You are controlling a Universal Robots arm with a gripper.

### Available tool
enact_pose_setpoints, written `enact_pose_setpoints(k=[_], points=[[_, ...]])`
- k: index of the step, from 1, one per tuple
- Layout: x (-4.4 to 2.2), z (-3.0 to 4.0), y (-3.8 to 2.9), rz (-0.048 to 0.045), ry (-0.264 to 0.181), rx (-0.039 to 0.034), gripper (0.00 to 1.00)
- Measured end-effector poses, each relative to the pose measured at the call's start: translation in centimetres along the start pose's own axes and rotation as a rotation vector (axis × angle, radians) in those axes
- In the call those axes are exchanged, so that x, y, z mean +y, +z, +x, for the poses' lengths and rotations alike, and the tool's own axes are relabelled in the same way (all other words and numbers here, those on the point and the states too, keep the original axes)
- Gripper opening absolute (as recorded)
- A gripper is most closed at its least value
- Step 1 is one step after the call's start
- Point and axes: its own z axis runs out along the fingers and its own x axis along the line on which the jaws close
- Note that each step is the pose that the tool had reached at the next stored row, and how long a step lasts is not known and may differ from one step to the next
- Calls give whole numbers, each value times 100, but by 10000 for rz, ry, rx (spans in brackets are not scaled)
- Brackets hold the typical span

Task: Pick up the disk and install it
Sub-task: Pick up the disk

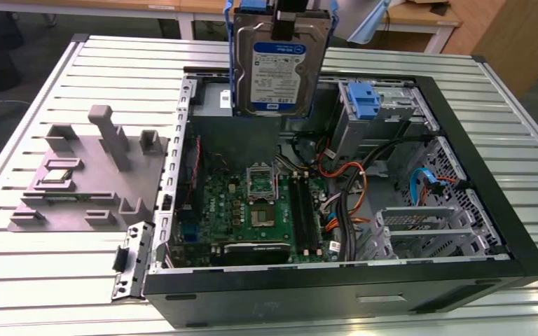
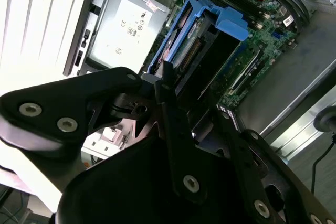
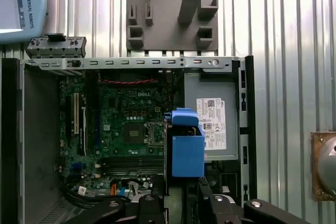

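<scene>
The disk (image 1: 279, 63), a silver-grey hard drive with a white-and-blue label and a blue carrier frame, hangs upright in the air above the back of the open computer case (image 1: 493, 210). My gripper (image 1: 286, 10) is shut on its upper edge at the top of the exterior view. In both wrist views I look along the black fingers (image 2: 173, 114) down onto the disk's blue carrier (image 2: 210, 17) (image 3: 187, 153), with the motherboard (image 3: 131, 124) far below it. My gripper (image 3: 181, 195) clamps the carrier from both sides.
Inside the case are the grey power-supply box with a white sticker (image 3: 212, 124), a metal drive cage with a blue bracket (image 1: 366, 98), orange and black cables (image 1: 349, 189) and an empty cage (image 1: 428, 234). A grey fixture plate (image 1: 82, 175) lies on the slatted table (image 1: 54, 280).
</scene>
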Motion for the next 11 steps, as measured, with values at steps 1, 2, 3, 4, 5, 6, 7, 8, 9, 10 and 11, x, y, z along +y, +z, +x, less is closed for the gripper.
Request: enact_pose_setpoints(k=[1, 2, 3, 4, 5, 6, 7, 8, 9, 10, 11], points=[[0, 18, 0, 0, 0, 0, 35], [-1, 33, 0, -1, 0, 1, 35], [-1, 45, 0, 0, 1, 0, 35], [-1, 52, 0, 0, 0, -1, 35], [-1, 55, 0, 0, 1, -1, 35], [-1, 56, 1, 0, 2, -1, 35], [-1, 56, 0, 0, 2, 0, 35], [-2, 56, 0, 0, 0, 0, 35], [-2, 57, 0, 0, 0, 0, 35], [-1, 57, 0, 0, 1, 0, 35], [-2, 59, 0, 0, 0, -1, 35]])
